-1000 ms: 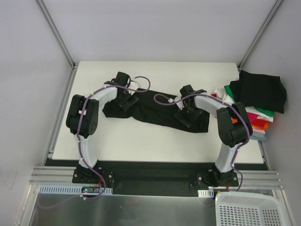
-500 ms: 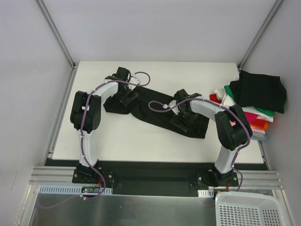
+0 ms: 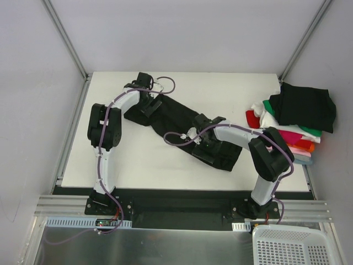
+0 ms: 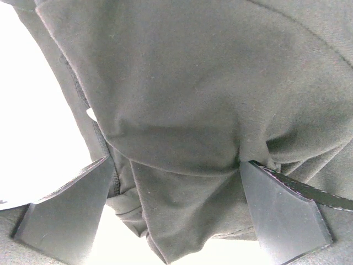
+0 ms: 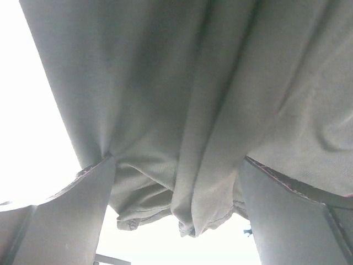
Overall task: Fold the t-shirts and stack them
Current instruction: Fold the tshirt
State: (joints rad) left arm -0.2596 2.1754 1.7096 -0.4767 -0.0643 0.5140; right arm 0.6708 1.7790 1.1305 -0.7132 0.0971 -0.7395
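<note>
A black t-shirt (image 3: 174, 118) lies crumpled in a long diagonal band across the white table, from far left to near right. My left gripper (image 3: 150, 105) (image 4: 176, 163) stands open over its far-left end, with both fingertips pressed into bunched cloth. My right gripper (image 3: 202, 148) (image 5: 177, 160) is open too, straddling hanging folds near the shirt's near-right end. No lettering shows on this shirt. At the right edge sits a stack of folded t-shirts (image 3: 298, 138) in green, white, red, pink and orange, with a folded black one (image 3: 306, 107) on top.
The white table (image 3: 138, 160) is walled in by grey panels and slanted frame posts at the far corners. A white mesh basket (image 3: 292, 248) stands below the table's near right corner. Purple cables loop off both arms.
The left gripper has moved toward the far edge, and the right gripper has moved left and nearer. The black shirt has swung with them into a steeper diagonal.
</note>
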